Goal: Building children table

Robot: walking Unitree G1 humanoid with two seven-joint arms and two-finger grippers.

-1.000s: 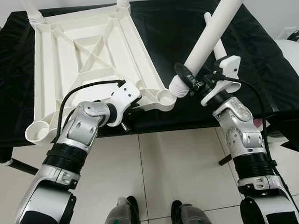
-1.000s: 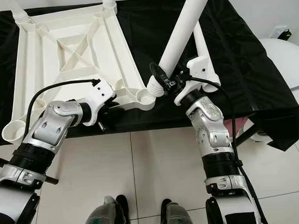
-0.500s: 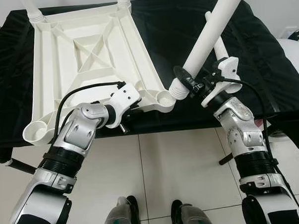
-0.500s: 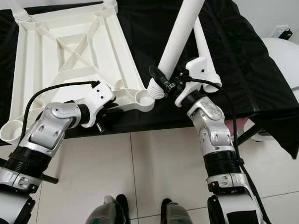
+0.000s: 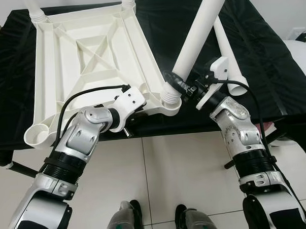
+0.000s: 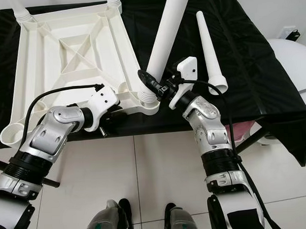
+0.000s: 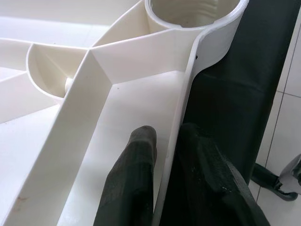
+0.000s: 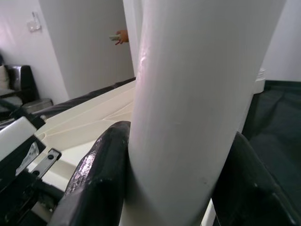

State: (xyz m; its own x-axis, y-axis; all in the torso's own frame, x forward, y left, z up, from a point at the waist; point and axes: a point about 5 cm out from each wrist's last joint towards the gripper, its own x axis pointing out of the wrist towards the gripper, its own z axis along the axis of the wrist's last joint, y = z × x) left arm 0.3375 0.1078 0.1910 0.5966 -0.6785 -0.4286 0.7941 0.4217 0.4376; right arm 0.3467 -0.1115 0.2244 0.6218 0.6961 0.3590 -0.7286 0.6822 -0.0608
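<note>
The white table leg [image 5: 197,34] is now sitting with its ribbed lower end at the mouth of the near-right corner socket [image 5: 171,99] of the upturned tabletop [image 5: 89,56]; half a second ago that end was hanging just off the corner, to the right of the socket, and the leg was leaning further right. So the leg is being swung in over its hole, and by my reading the step in hand is changing from lining up to pushing or twisting the leg home. Whether the end is already entering the socket cannot be told.

The right hand [image 5: 185,87] is pinching the leg low down, one black finger [image 8: 101,169] on each side of the tube. The left hand [image 7: 164,174] is clamping the tabletop's near rim, one finger inside the wall and one outside, steadying the frame against the push.

A second leg [image 6: 209,51], uncovered by the move, is lying loose on the black-draped counter [image 5: 262,54] to the right. Two more legs are standing in the far corners, and the near-left socket [image 5: 36,136] is gaping empty.
</note>
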